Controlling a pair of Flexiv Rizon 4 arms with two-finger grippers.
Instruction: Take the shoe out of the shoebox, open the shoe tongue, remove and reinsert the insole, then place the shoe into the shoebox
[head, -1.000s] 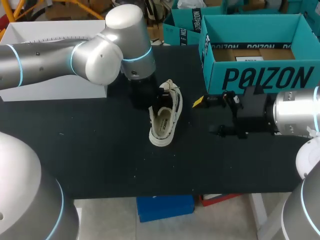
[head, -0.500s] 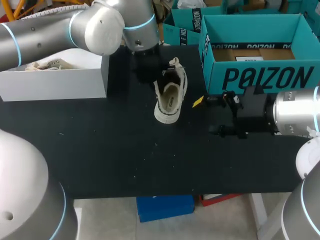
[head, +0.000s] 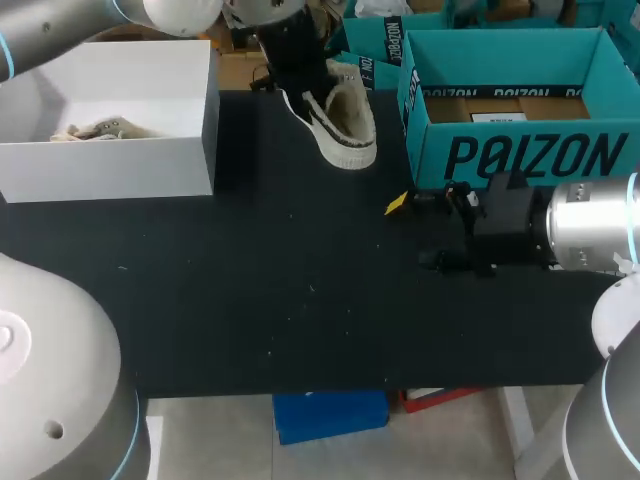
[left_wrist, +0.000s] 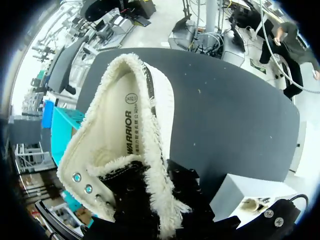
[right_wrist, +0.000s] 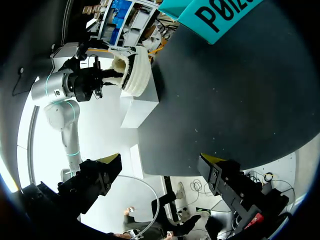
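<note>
Shoe (head: 343, 125), a pale fleece-lined sneaker, has left the middle of the table (head: 300, 300). A second ago it sat there on its sole, and now it hangs tilted near the far edge, just beside the teal box (head: 520, 150). The left gripper (head: 305, 90) is clamped on the front of its opening, by the eyelets, and has lifted it up and away in one sweep. That arm's withdrawal has also uncovered the white box (head: 110, 170) at the left. The right gripper (right_wrist: 161, 165) has not moved, and its fingers stand wide apart over bare table with nothing between them.

Judging by this, the insole work looks done. The left wrist view shows a printed insole lying flat inside the shoe, so the step in hand is probably the carry to the white box.

The left gripper's black fingers can be seen clamped on the fleece in the left wrist view. The lace side is partly visible in the left wrist view. Something pale lies in the white box, too small to identify, and the teal box's floor is only partly visible
</note>
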